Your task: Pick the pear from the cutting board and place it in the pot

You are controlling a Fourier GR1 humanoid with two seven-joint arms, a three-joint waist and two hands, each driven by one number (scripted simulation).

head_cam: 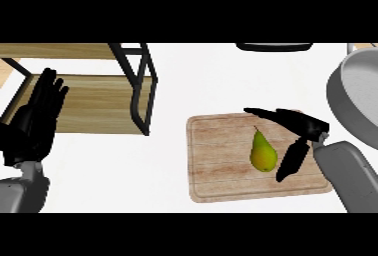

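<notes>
White counter point(207, 75) under the head view, bright and bare across the middle, with a wooden shelf unit on black legs, the rack point(103, 90), off at the upper left. At the right edge, a big grey pot point(351, 95) curves in, only part of its rim and wall showing. Something dark and rounded peeks in at the top edge; too little of it shows to name.

Centre stage: the board point(221, 170), pale wood, lying flat on the counter. On it, the pear point(263, 152), yellow-green, stem pointing away from the robot, lying toward the board's right half.

Here's the right hand point(299, 132), over the board's right side, spread wide, with one part arching above the pear's stem end and another hanging down just beside its right flank. Nothing is closed round the fruit; whether anything touches it, I can't tell.

Left hand point(33, 125) sits at the left edge, fingers straight and up, resting.

Progress, then: early days, I'd say. The pear is not yet grasped or lifted, and the carry to the pot and the release are still to come.

Labels or writing? None to read anywhere.
</notes>
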